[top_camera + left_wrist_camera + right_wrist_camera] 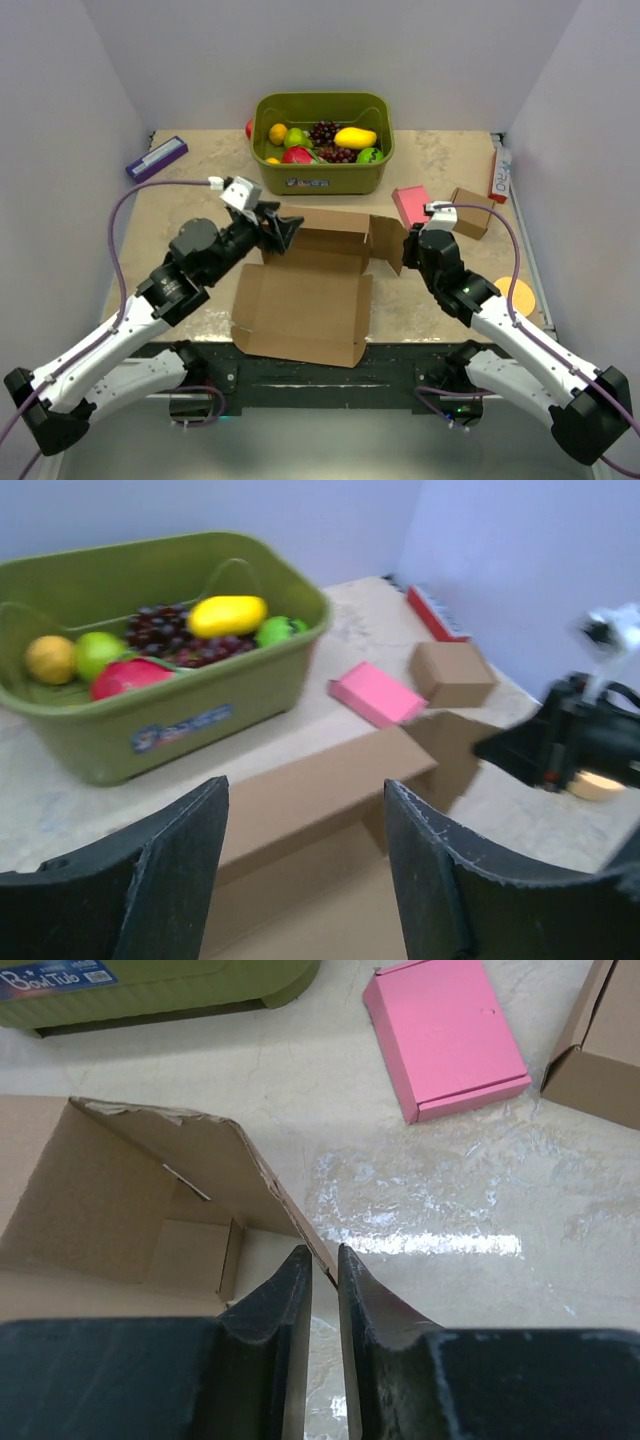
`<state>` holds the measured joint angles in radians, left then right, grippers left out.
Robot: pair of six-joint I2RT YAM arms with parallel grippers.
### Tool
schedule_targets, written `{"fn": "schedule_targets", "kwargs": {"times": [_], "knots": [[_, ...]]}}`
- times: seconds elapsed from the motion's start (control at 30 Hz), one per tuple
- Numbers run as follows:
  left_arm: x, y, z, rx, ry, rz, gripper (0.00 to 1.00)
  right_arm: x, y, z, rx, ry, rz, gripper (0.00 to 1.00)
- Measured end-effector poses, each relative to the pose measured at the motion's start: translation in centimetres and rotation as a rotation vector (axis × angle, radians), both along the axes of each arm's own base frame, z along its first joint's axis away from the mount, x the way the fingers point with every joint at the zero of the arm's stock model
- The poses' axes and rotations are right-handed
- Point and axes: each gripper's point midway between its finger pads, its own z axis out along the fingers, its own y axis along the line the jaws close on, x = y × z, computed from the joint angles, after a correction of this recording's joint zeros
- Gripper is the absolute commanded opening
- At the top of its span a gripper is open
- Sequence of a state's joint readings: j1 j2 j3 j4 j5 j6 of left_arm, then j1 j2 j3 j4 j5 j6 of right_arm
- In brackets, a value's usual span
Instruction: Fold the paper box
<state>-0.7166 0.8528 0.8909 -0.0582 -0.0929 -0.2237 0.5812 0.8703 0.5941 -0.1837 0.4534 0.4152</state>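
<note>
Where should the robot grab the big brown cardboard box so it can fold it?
Probably the right side flap of the paper box, pinched on its thin free edge, coming in from the right. That flap stands up off the table, so jaws can close on both its faces. The base lies flat, leaving nothing to get under.

Bin (pixel 322 180) just behind paper box (pixel 305 300) (pink block (pixel 409 204) R).

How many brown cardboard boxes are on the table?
2. The paper box lies half-open in the middle; the small box stands far right, beside the pink block. None seems hidden.
</note>
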Motion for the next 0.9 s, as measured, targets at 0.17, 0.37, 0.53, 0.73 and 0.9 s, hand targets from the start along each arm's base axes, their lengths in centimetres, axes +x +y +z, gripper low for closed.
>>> {"fn": "schedule_targets", "kwargs": {"times": [0.17, 0.37, 0.53, 0.73, 0.9], "knots": [[-4.5, -6.5, -6.2, 0.007, 0.125, -0.164, 0.57, 0.1, 0.0, 0.1, -0.015, -0.007, 0.01, 0.06], [-9.0, -10.7, -20.1, 0.184, 0.371, -0.263, 0.51, 0.1, -0.1, 0.2, -0.037, -0.013, 0.02, 0.04], [-10.5, -13.1, -24.5, 0.193, 0.443, -0.295, 0.51, 0.4, 0.0, 0.3, -0.055, -0.012, 0.027, 0.03], [-11.2, -15.7, -28.4, 0.198, 0.479, -0.327, 0.51, 0.5, 0.0, 0.2, -0.066, -0.011, 0.031, 0.01], [-10.9, -16.8, -31.1, 0.192, 0.493, -0.321, 0.49, 0.6, 0.1, 0.4, -0.065, -0.013, 0.032, 0.0]]}}
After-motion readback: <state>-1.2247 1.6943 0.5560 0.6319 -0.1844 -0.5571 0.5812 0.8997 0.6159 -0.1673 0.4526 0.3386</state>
